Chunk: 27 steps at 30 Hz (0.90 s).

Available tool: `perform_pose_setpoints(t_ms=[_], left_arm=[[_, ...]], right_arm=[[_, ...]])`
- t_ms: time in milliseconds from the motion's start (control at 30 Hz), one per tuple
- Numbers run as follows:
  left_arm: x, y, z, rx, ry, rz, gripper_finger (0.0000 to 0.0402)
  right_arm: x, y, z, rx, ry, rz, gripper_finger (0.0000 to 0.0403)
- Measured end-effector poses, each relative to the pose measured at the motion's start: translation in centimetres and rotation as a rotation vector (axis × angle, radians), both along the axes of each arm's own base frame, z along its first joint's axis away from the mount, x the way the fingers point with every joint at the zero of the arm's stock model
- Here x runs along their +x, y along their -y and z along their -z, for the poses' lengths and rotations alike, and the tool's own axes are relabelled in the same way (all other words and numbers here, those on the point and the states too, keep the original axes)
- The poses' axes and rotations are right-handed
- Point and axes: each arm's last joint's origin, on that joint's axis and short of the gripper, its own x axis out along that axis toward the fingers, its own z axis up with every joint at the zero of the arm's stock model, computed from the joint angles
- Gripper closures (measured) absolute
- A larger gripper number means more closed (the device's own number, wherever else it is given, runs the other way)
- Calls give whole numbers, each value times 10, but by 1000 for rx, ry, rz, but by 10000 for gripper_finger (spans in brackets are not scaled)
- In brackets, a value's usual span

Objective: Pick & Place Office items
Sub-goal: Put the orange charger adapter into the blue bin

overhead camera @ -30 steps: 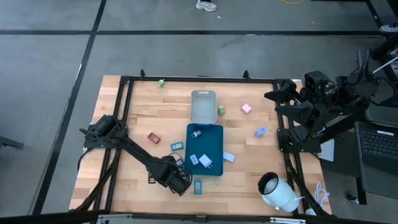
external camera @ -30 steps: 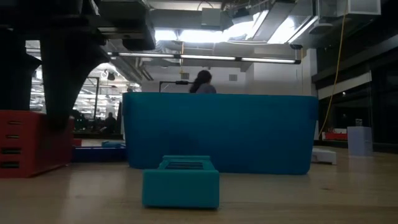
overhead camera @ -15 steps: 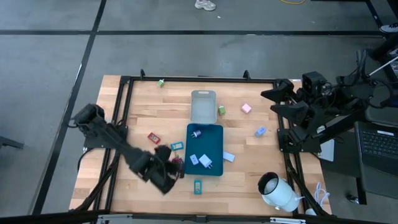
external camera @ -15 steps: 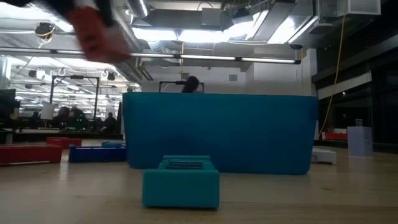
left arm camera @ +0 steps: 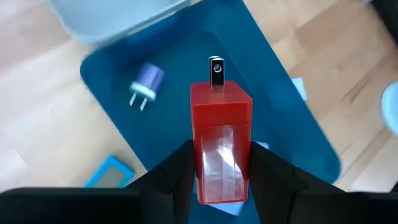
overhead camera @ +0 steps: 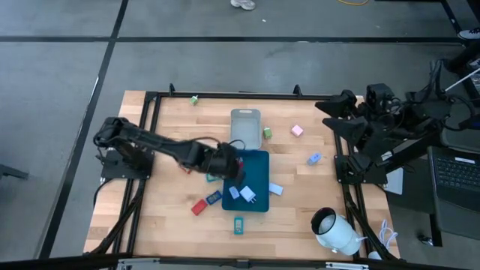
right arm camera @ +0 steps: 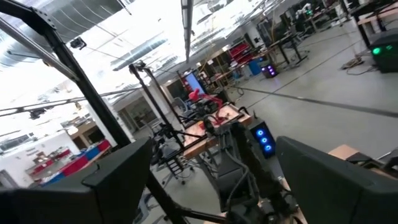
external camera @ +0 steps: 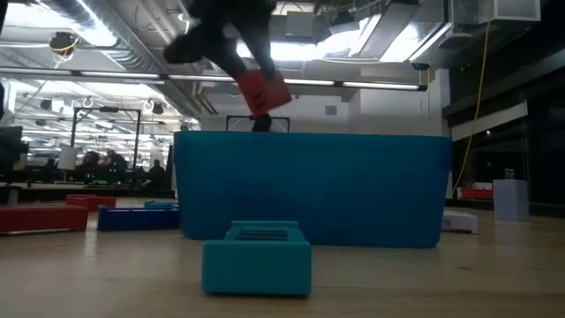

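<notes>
My left gripper is shut on a red block with a metal prong, above the dark-teal tray. In the low view the red block hangs high over the tray wall. A purple plug and white items lie in the tray. A teal item lies flat on the table near the near edge. My right gripper is open, held up over the table's right side. My left gripper pinches the red block between its two fingers, on the block's two long side faces at the end away from the prong. The fingers slant down from the table's left. The block is lifted clear and tilted, its prong pointing away from the gripper.
A grey tray adjoins the dark-teal tray on the far side. A red flat item and a blue one lie left of the tray. Green, pink and light blue items lie right. A white cylinder lies at the near right corner.
My left gripper has risen from the table near the near edge, taking the red block up with it, and swung toward the far edge and right, until it stands over the dark-teal tray. The block, which stood on the table a second ago, now hangs clear.
</notes>
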Motion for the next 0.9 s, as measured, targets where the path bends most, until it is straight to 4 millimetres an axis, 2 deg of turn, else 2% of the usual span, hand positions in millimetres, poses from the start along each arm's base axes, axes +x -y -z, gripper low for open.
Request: perform_pose_setpoints(t_ms=[333,600,733,900], left_arm=[[6,-42,5,34,-103,306,277],[11,-51,21,24,-185,396,274],[12,-58,23,29,-186,394,249],[13,-63,22,15,-175,398,191]], right_arm=[[-2,2,0,-14,-3,55,55],[-2,4,0,-9,-10,107,55],[-2,5,-1,-14,-7,134,55],[-2,5,-2,-6,1,149,55]])
